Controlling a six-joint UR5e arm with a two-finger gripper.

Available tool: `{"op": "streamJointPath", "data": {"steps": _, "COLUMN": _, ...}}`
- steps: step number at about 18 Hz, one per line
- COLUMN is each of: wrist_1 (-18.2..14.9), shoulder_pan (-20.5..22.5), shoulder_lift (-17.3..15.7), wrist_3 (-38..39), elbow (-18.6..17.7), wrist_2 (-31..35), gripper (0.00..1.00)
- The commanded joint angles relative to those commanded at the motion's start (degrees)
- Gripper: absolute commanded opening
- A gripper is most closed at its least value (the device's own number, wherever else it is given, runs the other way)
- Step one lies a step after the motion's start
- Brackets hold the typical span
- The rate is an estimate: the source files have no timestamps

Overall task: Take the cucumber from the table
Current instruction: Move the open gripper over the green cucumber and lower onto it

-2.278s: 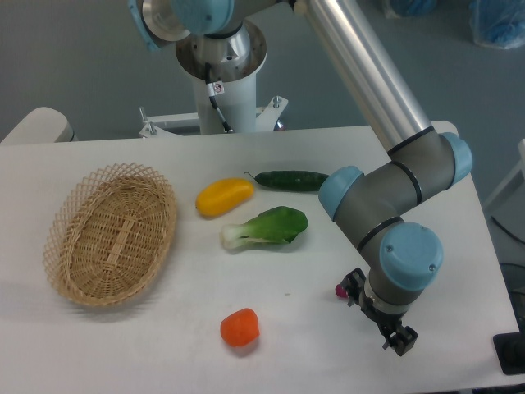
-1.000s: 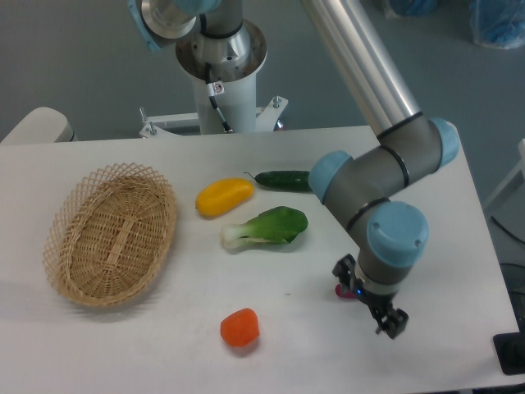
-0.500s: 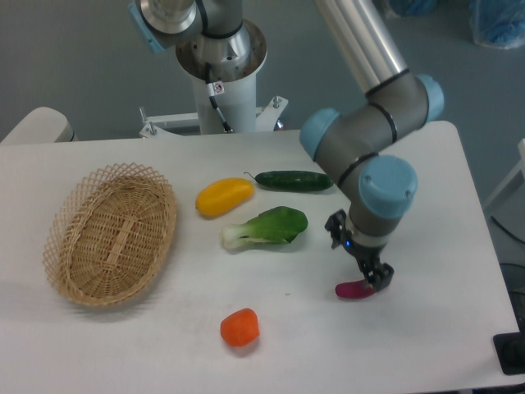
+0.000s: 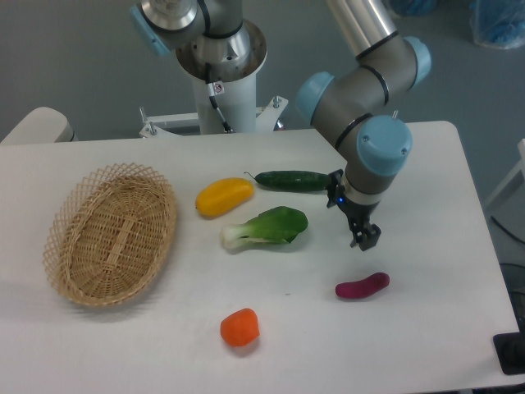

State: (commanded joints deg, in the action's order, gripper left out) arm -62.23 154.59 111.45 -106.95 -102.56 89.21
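End effector (image 4: 361, 231) near the cucumber (image 4: 292, 180)
It hangs just right of the cucumber on the desk (image 4: 426, 328), holding nothing; jaw opening unclear.

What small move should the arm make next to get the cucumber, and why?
Probably shift the gripper back and to the image left, over the cucumber. The cucumber lies untouched on the table beside the yellow pepper, while the gripper hangs off its right end, holding nothing.

Cucumber (image 4: 291, 180) dark green; pepper (image 4: 224, 196) yellow; bok choy (image 4: 267, 227) green with white stalk. Table (image 4: 148, 345) white, basket (image 4: 111, 232) tan woven.
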Motion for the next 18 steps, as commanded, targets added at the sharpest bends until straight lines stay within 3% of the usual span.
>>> {"op": "streamJointPath", "data": {"steps": 4, "wrist_1": -0.3, "shoulder_pan": 0.2, "shoulder_lift": -0.2, "wrist_3": -2.4, "elbow": -0.8, "wrist_2": 0.2, "gripper": 1.00}}
{"op": "streamJointPath", "data": {"steps": 15, "wrist_1": 0.0, "shoulder_pan": 1.0, "shoulder_lift": -5.2, "wrist_3": -4.7, "elbow": -10.3, "wrist_2": 0.3, "gripper": 1.00}}
{"op": "streamJointPath", "data": {"steps": 18, "wrist_1": 1.7, "shoulder_pan": 0.9, "shoulder_lift": -5.7, "wrist_3": -4.4, "elbow": -12.1, "wrist_2": 0.4, "gripper": 1.00}}
